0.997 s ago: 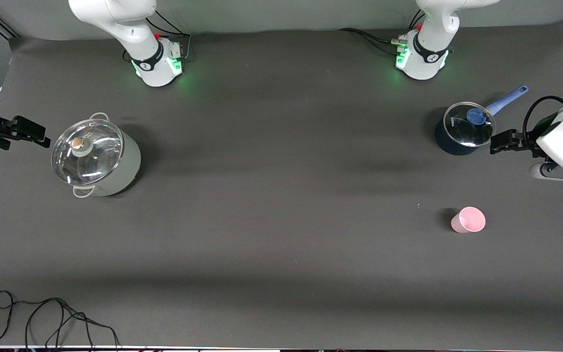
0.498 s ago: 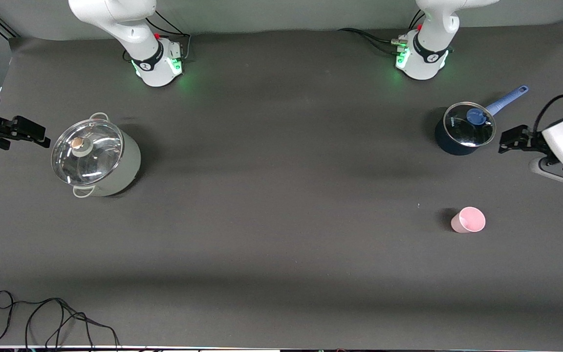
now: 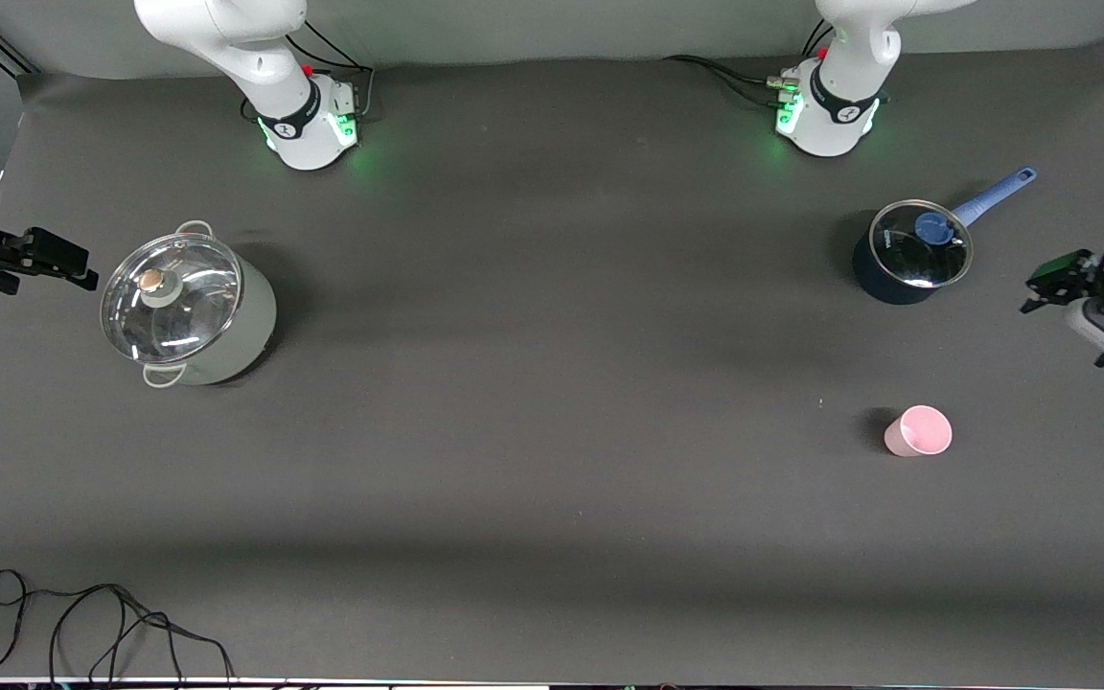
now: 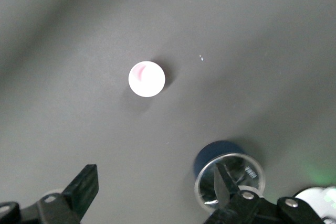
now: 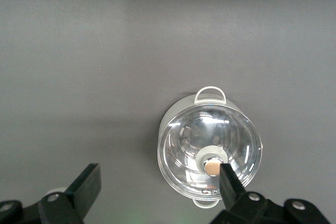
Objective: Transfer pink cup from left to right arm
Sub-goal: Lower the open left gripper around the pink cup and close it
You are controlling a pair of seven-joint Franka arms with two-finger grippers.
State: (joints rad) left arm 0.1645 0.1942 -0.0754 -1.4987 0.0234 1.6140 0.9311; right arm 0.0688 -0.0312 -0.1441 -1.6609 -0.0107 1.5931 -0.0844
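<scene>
Two grippers spread wide, holding nothing: left gripper [image 3: 1050,285] high over the table's edge, right gripper [image 3: 54,259] waiting beside the lidded pot [image 3: 188,311]. Pink cup [image 3: 918,431] upright, alone. Cup's inside shown from the front and the left wrist.

We see a large pale-green metal stockpot [image 3: 190,311] with a domed glass lid [image 5: 209,148] standing toward the right arm's end of the dark grey table [image 3: 552,383]. Toward the left arm's end stands a small dark-blue saucepan [image 3: 908,253] with a glass lid and a light-blue handle [image 3: 995,195]. A thin black cable [image 3: 102,623] lies looped at the table's near edge.
</scene>
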